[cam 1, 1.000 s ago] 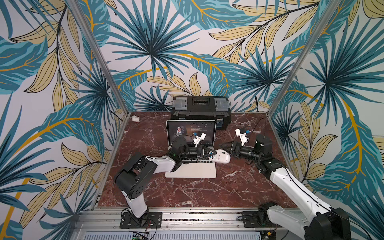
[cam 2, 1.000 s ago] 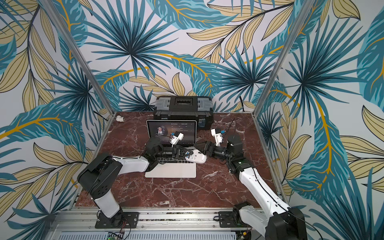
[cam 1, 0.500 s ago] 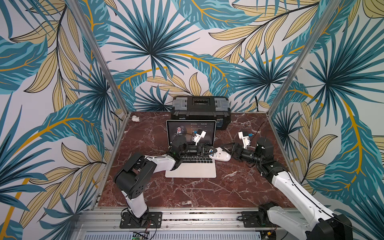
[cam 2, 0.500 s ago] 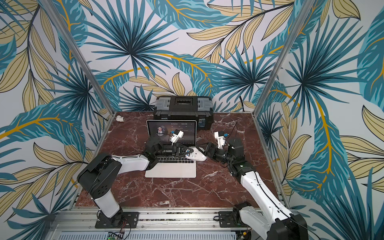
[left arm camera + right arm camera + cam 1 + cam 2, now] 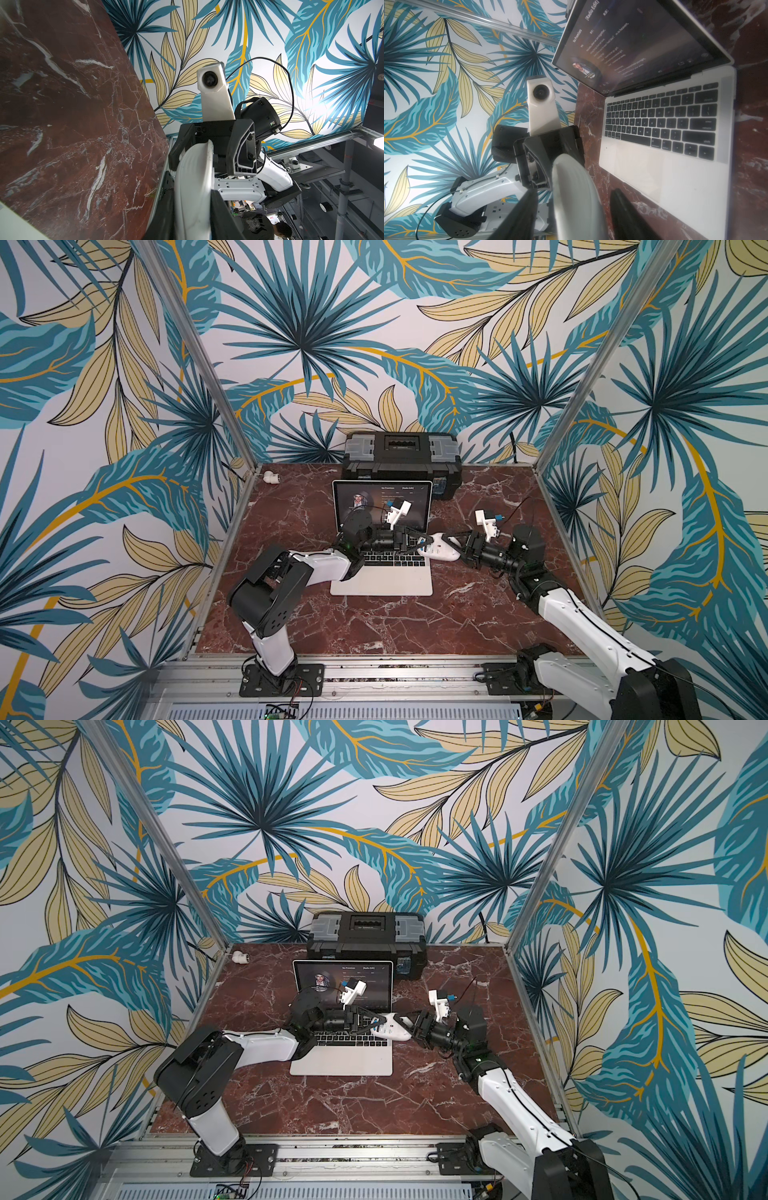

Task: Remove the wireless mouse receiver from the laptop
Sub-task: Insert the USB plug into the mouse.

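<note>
By the far left corner of the desk (image 5: 332, 626), a small white fitting (image 5: 272, 477) is seen lying. The laptop (image 5: 382, 585) is set open on the middle of the desk, its lit screen faced toward the near side, and a black toolbox (image 5: 401, 460) is placed just behind it against the far wall. The left gripper (image 5: 420, 541) is stretched across the keyboard toward the right, and the left end of the wireless mouse (image 5: 442, 551) is pinched between its fingers. In the left wrist view the mouse (image 5: 193, 187) is shown clamped between them. The mouse is held off the desk, just beside the laptop's right edge, between the two grippers. The right gripper (image 5: 457, 547) is pointed at it from the right, with its jaws spread on either side of the mouse's right end. In the right wrist view a gap is seen between the mouse (image 5: 575, 197) and one of the fingers (image 5: 623, 207). The receiver cannot be made out in any view.
</note>
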`<action>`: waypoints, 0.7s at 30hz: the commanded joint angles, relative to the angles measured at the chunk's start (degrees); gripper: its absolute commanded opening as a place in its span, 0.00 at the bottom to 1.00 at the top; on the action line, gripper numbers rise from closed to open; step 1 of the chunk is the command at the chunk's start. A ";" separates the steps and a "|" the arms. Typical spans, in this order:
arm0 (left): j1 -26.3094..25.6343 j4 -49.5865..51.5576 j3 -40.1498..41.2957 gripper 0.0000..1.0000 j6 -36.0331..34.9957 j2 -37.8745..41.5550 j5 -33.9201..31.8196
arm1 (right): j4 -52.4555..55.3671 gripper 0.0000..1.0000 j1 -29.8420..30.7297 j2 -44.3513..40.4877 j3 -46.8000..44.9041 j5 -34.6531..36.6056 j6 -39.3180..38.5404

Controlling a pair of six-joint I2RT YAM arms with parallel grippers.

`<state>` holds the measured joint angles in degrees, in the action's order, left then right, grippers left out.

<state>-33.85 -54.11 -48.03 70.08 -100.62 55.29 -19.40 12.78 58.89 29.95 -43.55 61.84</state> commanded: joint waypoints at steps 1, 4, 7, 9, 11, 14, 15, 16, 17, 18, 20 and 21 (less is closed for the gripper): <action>0.36 -1.00 -2.12 0.00 -0.97 1.39 -0.27 | -7.73 0.54 -0.12 0.66 -1.79 0.03 3.85; 0.31 -1.09 -2.32 0.00 -1.02 1.39 -0.45 | -10.40 0.42 -0.14 1.13 -2.44 0.50 5.10; 0.33 -1.09 -2.81 0.00 -0.99 1.28 -0.49 | -9.29 0.38 -0.12 1.09 -2.28 -0.03 4.35; 0.34 -0.87 -2.98 0.00 -1.09 1.21 -0.48 | -8.50 0.35 -0.12 0.87 -2.56 0.01 3.65; 0.28 -0.74 -3.21 0.00 -1.20 0.98 -0.42 | -8.37 0.43 -0.12 0.62 -2.84 0.78 4.21; 0.32 -0.73 -3.29 0.00 -1.37 0.97 -0.38 | -8.20 0.57 -0.12 0.52 -2.71 1.74 5.26; 0.28 -0.66 -3.30 0.00 -1.50 1.02 -0.49 | -8.27 0.59 -0.12 0.59 -2.62 2.02 5.94; 0.30 -0.56 -3.37 0.00 -1.58 0.95 -0.49 | -8.69 0.60 -0.10 0.86 -2.69 2.39 6.69; 0.34 -0.39 -3.46 0.00 -1.79 0.95 -0.62 | -9.66 0.56 -0.04 1.20 -2.83 2.37 7.45; 0.35 -0.24 -3.56 0.00 -1.92 0.93 -0.71 | -11.11 0.51 -0.03 1.73 -3.16 2.33 8.37; 0.33 0.01 -3.76 0.00 -2.30 0.86 -0.84 | -13.59 0.42 -0.03 2.64 -3.90 2.37 10.35; 0.33 0.12 -3.78 0.00 -2.41 0.76 -1.07 | -15.07 0.41 -0.03 3.14 -4.26 2.41 11.63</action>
<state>-33.54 -53.93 -49.01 69.36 -100.51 54.85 -29.04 12.62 61.04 27.44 -41.45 69.63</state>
